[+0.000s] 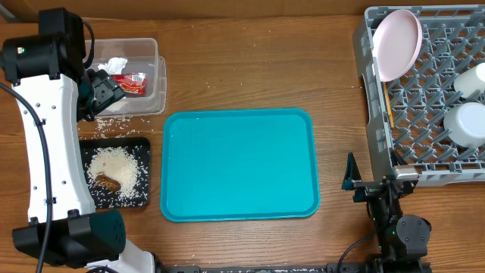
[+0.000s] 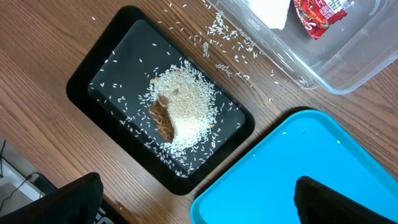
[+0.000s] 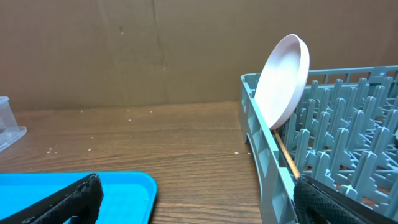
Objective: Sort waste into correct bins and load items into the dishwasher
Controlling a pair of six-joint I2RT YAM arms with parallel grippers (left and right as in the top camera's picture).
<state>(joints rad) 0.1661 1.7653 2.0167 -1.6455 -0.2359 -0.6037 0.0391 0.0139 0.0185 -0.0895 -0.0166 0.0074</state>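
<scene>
The clear tub (image 1: 157, 76) at the back left holds the crumpled white napkin (image 1: 117, 65) and the red wrapper (image 1: 133, 83); both also show in the left wrist view (image 2: 272, 10) (image 2: 321, 12). The black tray (image 1: 144, 173) in front of it holds a rice pile (image 2: 189, 106) and the brown food scrap (image 2: 163, 119). The grey rack (image 1: 424, 102) at the right holds the white plate (image 1: 398, 44) on edge, two white cups or bowls (image 1: 467, 123), and chopsticks (image 3: 283, 155) along its left wall. My left gripper (image 1: 104, 91) is open and empty over the tub's front edge. My right gripper (image 1: 370, 186) is open and empty by the rack's front left corner.
The turquoise serving tray (image 1: 239, 163) lies in the middle with nothing on it. Loose rice grains (image 1: 114, 123) are scattered on the wood between the tub and the black tray. A cardboard wall stands behind the table.
</scene>
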